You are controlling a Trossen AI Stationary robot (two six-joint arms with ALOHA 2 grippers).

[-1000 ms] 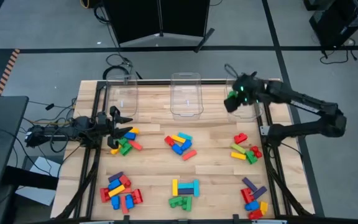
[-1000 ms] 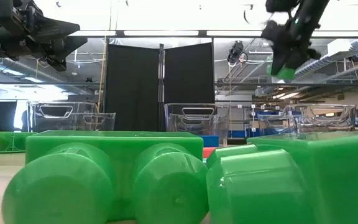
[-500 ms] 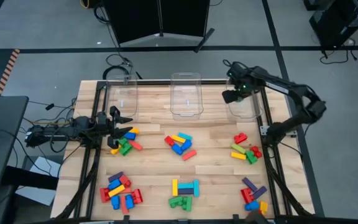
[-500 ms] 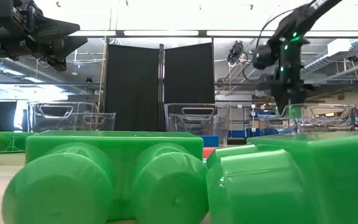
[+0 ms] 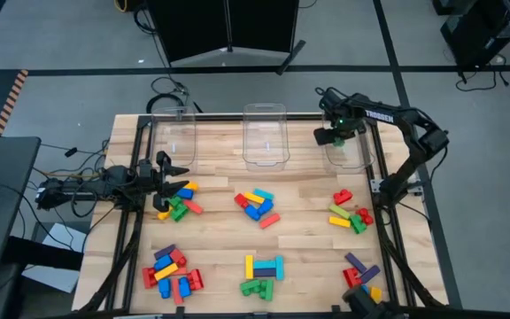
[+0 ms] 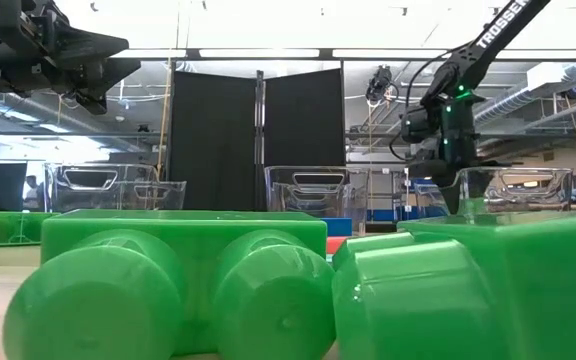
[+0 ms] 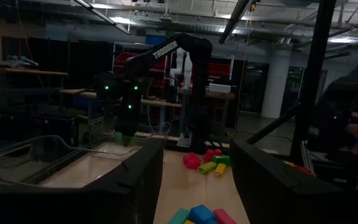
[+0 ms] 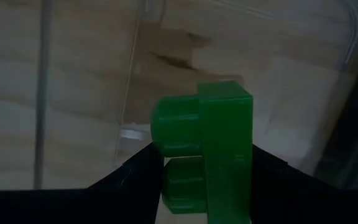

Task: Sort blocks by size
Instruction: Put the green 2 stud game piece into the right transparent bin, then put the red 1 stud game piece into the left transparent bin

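Now the right gripper (image 5: 333, 137) sits over the near-left corner of the right clear bin (image 5: 354, 152), fingers clamped on a small green block (image 8: 211, 149). A second ago it was slightly lower in the high view with the arm stretched far out to the right; since then the elbow has folded in and the wrist has moved back and left a bit. In the low view the gripper has dropped from high in the picture to just below the bin rim (image 6: 513, 176). The wrist view shows the block over the bin's clear floor, studs sideways, not released.

Left gripper (image 5: 168, 168) hasn't moved: parked at the table's left edge just beside the left-middle pile of blocks (image 5: 179, 200), fingers apart, nothing between them.

Other piles unchanged: centre pile (image 5: 257, 206), right-middle pile (image 5: 350, 215), front-left pile (image 5: 172, 271), front-centre pile (image 5: 263, 273), front-right pile (image 5: 361, 282). Middle bin (image 5: 265, 133) and left bin (image 5: 173, 135) look the same as before.
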